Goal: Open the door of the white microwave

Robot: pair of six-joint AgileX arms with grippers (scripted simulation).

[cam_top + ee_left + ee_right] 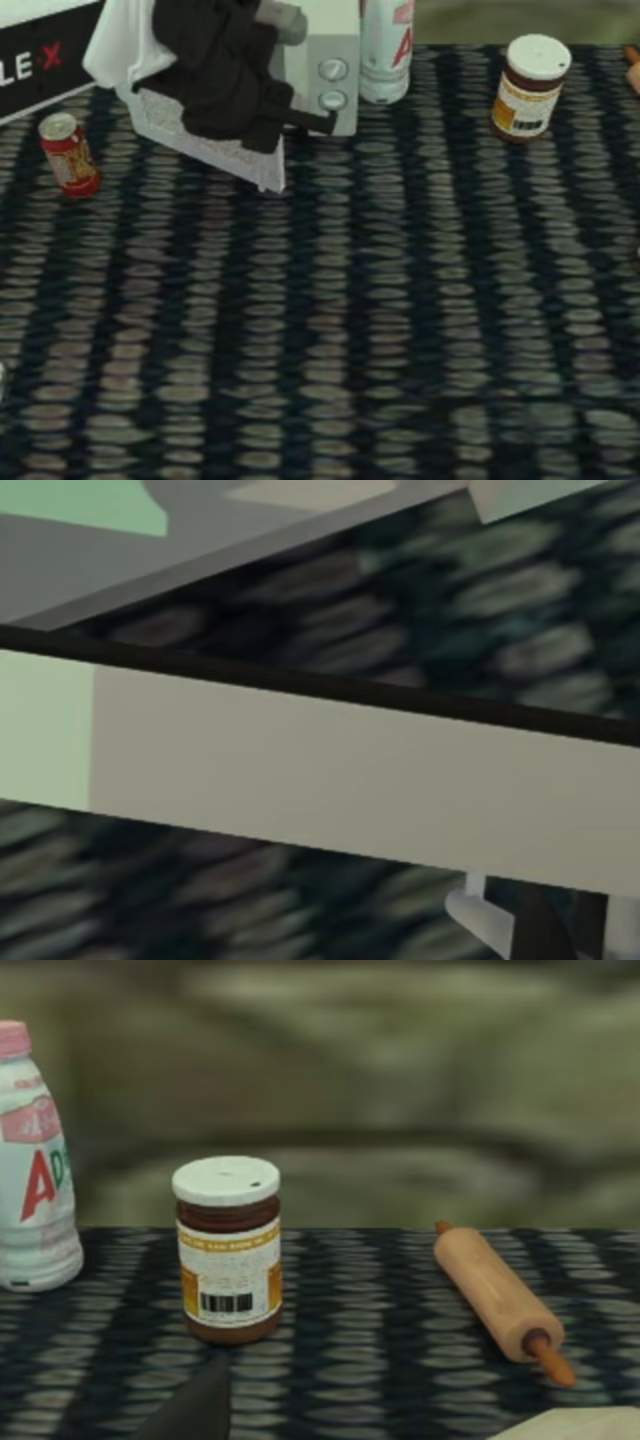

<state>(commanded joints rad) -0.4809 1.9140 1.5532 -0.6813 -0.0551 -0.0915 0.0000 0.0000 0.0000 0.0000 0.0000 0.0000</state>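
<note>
At the upper left of the top view, the door [215, 150] stands swung partway out from the white microwave [335, 40], and the left pincer [325, 123], grip hidden, should sweep wider along the hinge arc without dragging the box.

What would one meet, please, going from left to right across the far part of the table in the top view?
Red can → open door with the left arm over it → white microwave with its two knobs → white bottle → brown jar with a white lid.
</note>
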